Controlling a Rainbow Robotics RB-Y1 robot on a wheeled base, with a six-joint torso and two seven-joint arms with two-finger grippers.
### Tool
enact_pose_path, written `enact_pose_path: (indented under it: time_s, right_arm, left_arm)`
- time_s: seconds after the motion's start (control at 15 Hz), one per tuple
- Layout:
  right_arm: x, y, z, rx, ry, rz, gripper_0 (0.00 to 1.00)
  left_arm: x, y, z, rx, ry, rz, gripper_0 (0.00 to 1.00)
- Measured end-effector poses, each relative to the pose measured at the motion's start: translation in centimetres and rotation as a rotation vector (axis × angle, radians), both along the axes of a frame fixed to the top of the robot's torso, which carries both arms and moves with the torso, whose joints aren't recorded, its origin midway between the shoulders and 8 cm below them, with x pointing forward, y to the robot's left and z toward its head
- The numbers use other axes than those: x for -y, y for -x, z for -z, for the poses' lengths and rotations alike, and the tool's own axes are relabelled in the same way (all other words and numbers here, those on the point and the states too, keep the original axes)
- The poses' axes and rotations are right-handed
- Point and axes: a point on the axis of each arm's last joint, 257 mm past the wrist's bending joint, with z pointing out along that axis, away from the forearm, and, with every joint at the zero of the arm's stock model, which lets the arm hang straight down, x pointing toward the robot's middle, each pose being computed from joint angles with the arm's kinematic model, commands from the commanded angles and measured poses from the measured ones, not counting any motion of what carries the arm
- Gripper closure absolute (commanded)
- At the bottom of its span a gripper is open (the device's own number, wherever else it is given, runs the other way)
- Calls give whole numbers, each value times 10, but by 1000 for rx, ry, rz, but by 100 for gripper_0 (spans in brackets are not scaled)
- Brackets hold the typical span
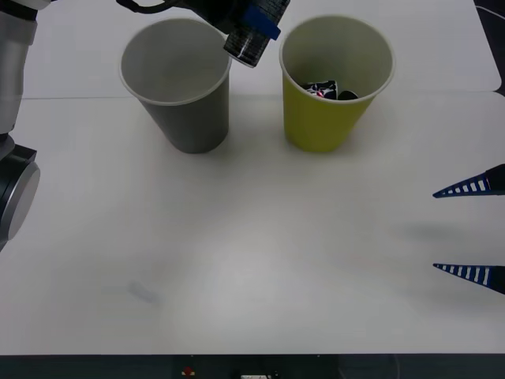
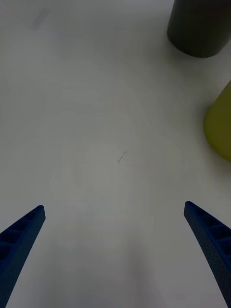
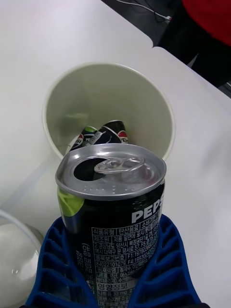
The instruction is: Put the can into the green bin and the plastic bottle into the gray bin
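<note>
My left gripper (image 1: 258, 25) is shut on the dark can (image 1: 250, 45) and holds it in the air between the gray bin (image 1: 193, 118) and the green bin (image 1: 327, 118), just above their rims. In the left wrist view the can (image 3: 113, 202) stands upright between the blue fingers (image 3: 168, 269), silver top and pull tab up. Beyond it is the green bin (image 3: 161, 103), with crushed dark cans (image 3: 103, 137) at its bottom. The gray bin's rim (image 3: 17, 226) is beside the can. The plastic bottle is out of view. My right gripper (image 1: 472, 229) waits open at the table's right side.
The two bins stand side by side at the back of the white table (image 1: 252, 253). In the right wrist view the open right gripper (image 2: 115, 240) hovers over bare tabletop, with the gray bin (image 2: 199, 26) and green bin (image 2: 220, 125) farther off. The table's near edge (image 1: 252, 355) runs along the front.
</note>
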Motion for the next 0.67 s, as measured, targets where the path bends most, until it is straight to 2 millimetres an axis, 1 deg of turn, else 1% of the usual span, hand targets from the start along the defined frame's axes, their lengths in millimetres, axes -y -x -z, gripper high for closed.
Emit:
enact_pose_path:
  time_s: [0.4,0.53,0.67]
  right_arm:
    - [0,0,0,0,0,0,0]
    - [0,0,0,0,0,0,0]
    - [0,0,0,0,0,0,0]
  left_arm:
    - [52,-26,-12,-13,-37,-7,100]
    - [74,-37,-9,-2,-53,-28,100]
    - [93,-47,-1,14,-59,-49,100]
